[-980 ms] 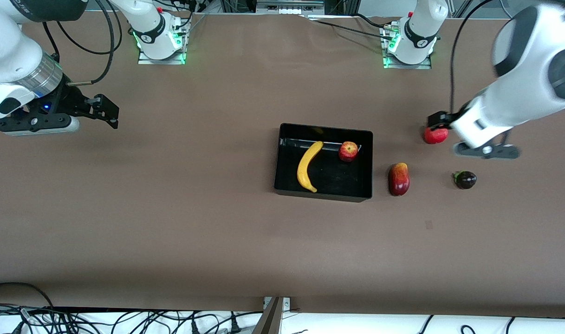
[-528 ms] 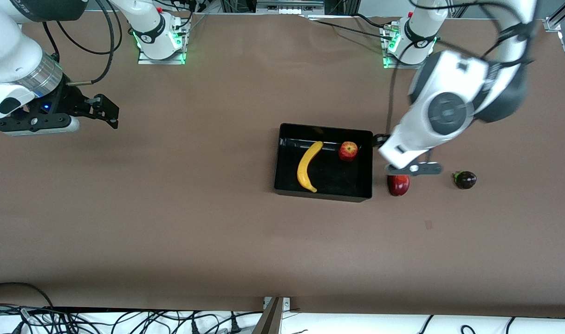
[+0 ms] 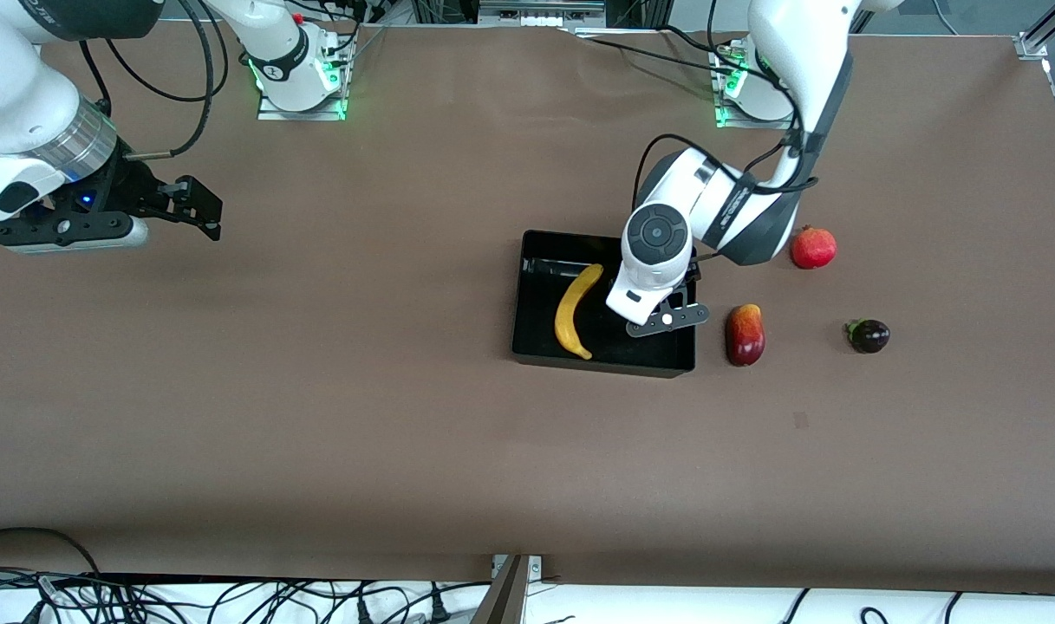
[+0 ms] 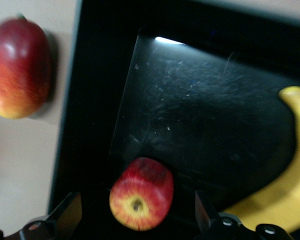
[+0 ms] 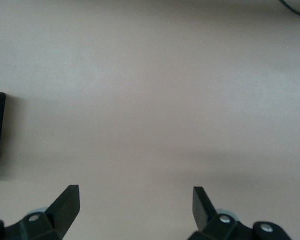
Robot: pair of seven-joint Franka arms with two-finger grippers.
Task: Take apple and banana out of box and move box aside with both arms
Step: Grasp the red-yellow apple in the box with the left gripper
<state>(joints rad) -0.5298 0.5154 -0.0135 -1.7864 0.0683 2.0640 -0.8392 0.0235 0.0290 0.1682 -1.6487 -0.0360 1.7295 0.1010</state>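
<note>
The black box [image 3: 602,364] stands mid-table, holding a yellow banana [image 3: 576,310]. My left gripper [image 3: 663,308] hangs over the box's end nearer the left arm and hides the apple in the front view. In the left wrist view the red apple with a yellow patch [image 4: 141,201] lies on the box floor between the open fingers [image 4: 67,215], with a gap on each side. The box wall [image 4: 87,100] and the banana [image 4: 285,195] show there too. My right gripper [image 3: 199,211] waits open over bare table at the right arm's end, its fingertips [image 5: 70,200] wide apart.
Three loose fruits lie on the table beside the box, toward the left arm's end: a red-yellow oblong fruit [image 3: 745,334] [image 4: 19,67], a round red fruit [image 3: 813,248], and a dark purple fruit [image 3: 869,335]. Cables run along the table's near edge.
My left arm has swung from the left arm's end of the table, past the loose red fruits, to over the box, and now covers the apple. The right arm has not moved.
</note>
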